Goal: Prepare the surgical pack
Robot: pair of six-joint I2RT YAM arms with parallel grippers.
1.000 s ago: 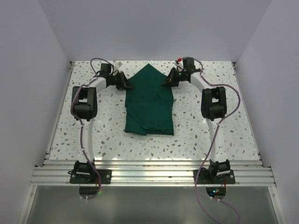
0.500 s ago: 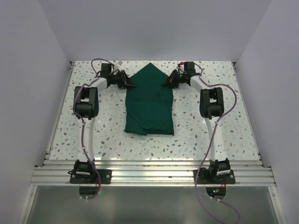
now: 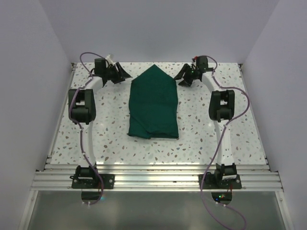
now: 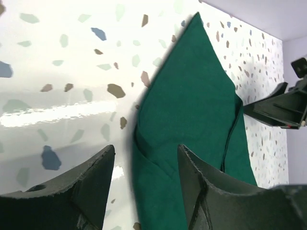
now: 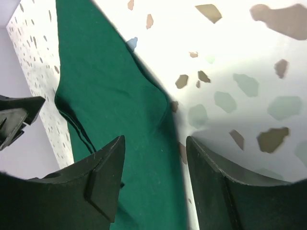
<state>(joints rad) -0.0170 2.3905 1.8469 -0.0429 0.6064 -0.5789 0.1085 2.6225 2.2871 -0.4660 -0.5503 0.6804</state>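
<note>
So here's what you've got: the dark green cloth [image 3: 153,108] sits pretty much in the middle of the speckled worktop [image 3: 206,139], folded into a long bundle. Its near end is squared off and its far end comes to a point aimed at the back wall. You can see a folded edge running along it in both wrist views, so it's layered, not a single flat sheet.

Your left hand [image 3: 122,75] is up at the far left, just beside the slanted left edge of that point, and from above it looks clear of the fabric. Its fingers are spread with nothing between them. In the left wrist view the hand [image 4: 146,149] looks down at the cloth's edge and bare worktop through the gap, and the fingers [image 4: 91,184] aren't pinching anything.

Your right hand [image 3: 183,79] mirrors it on the far right, close to the cloth's other slanted edge, with a fingertip over its corner. It's spread wide too, and the right wrist view of the hand [image 5: 154,140] shows green fabric and worktop between the fingers [image 5: 103,177], with nothing gripped.

Each wrist camera catches the opposite hand across the cloth. Purple cables [image 3: 240,103] loop along both arms, and the bases are bolted to the aluminium rail [image 3: 153,179] at the near edge.
</note>
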